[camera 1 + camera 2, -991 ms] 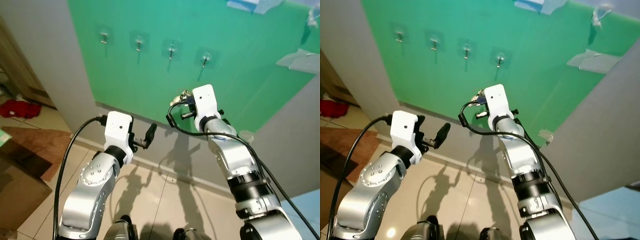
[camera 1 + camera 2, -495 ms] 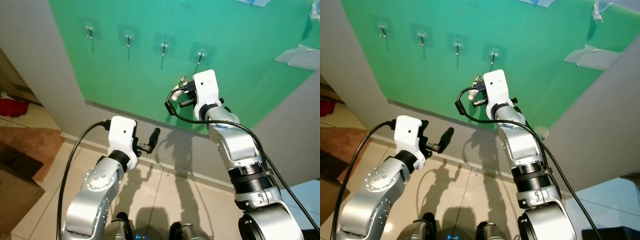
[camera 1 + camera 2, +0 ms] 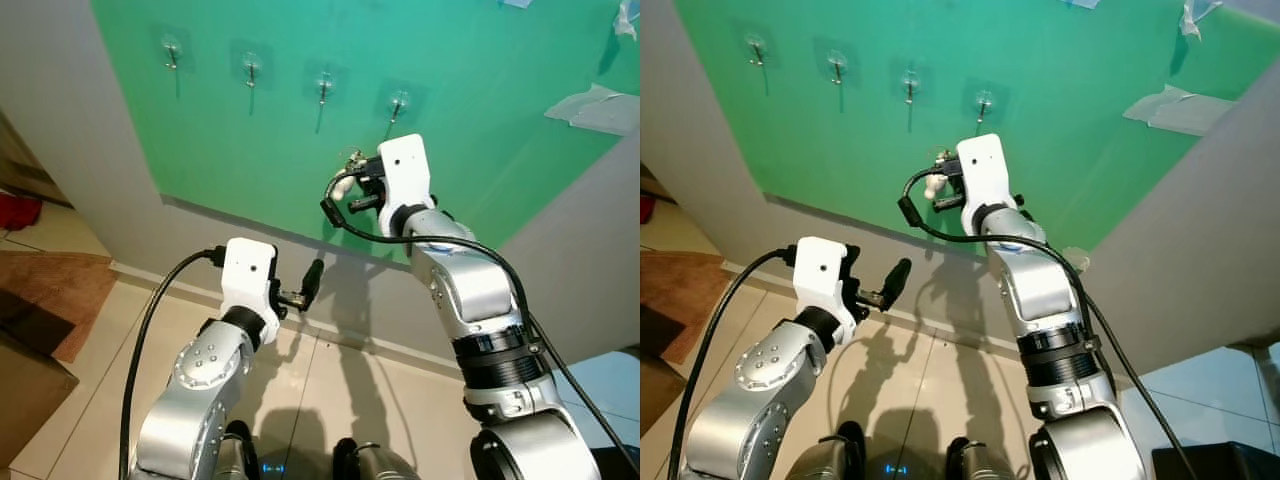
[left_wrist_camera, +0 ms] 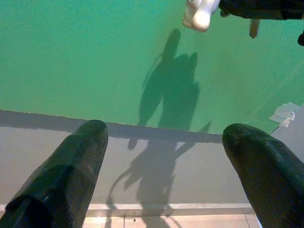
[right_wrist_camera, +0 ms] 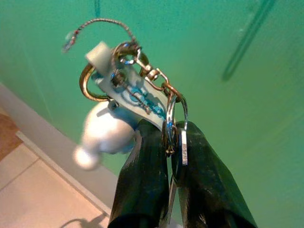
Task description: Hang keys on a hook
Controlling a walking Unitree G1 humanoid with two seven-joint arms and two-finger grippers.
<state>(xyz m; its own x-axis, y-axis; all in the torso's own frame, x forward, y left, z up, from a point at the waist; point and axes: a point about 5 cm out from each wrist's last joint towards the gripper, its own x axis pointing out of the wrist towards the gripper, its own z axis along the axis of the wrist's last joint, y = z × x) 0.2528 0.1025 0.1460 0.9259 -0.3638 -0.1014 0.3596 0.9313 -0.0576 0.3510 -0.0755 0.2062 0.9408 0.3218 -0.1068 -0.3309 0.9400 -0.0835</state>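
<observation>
Four small metal hooks sit in a row on the green wall panel (image 3: 480, 150); the rightmost hook (image 3: 398, 103) is nearest my right arm. My right gripper (image 5: 168, 130) is shut on a key bunch (image 5: 142, 99) with a gold ring, a blue tag and a white charm (image 5: 102, 130). The keys (image 3: 350, 165) hang a little below and left of that hook, apart from it. My left gripper (image 4: 164, 137) is open and holds nothing, low by the grey wall strip (image 3: 250, 235). In the left wrist view the white charm (image 4: 200, 12) shows above its fingers (image 4: 71, 161).
The other hooks (image 3: 324, 82) (image 3: 251, 70) (image 3: 172, 50) run leftwards along the panel. Pale tape patches (image 3: 592, 103) stick to the panel at upper right. Below lie a tiled floor (image 3: 330, 390), a brown rug (image 3: 45, 285) at left, and a red item (image 3: 12, 210).
The whole view has shifted with the camera. My right gripper with the keys has risen slightly nearer the rightmost hook. The left arm sits lower relative to it.
</observation>
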